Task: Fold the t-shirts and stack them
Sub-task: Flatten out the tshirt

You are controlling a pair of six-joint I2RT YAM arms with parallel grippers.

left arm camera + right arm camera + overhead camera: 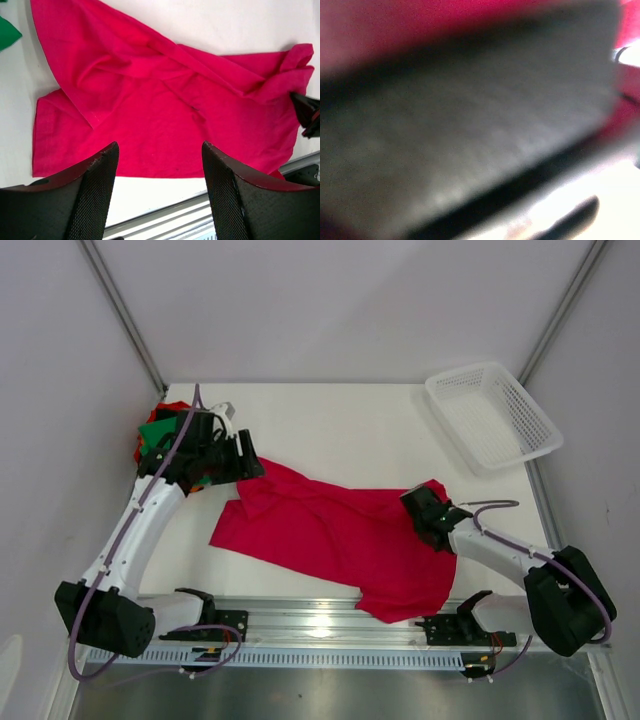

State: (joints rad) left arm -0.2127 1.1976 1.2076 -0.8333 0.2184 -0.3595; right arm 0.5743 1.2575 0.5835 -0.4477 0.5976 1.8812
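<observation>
Crimson t-shirt (340, 540) is spread loosely on the table (330, 420). Its long axis runs on a diagonal, from just under the left gripper (238, 458) across to the right gripper (428, 510) and past it toward the rail (330, 625).

In the left wrist view the left gripper (160, 155) is shown with its fingers (97, 170) well apart and nothing held between them. The cloth lies ahead of and below the fingertips, a straight edge nearest them and a folded-over ridge beyond.

The right gripper is set right at the shirt's other end, with cloth touching it. It is closed on that cloth, though its own camera is filled by one blurred grey pad (470, 125) with red behind it.

So each end is covered by one arm. The end under the left gripper is judged the one to be taken next, so the shirt can be drawn flat along that diagonal.

Behind the left gripper, a green t-shirt (155, 432) is heaped with other coloured cloth.
</observation>
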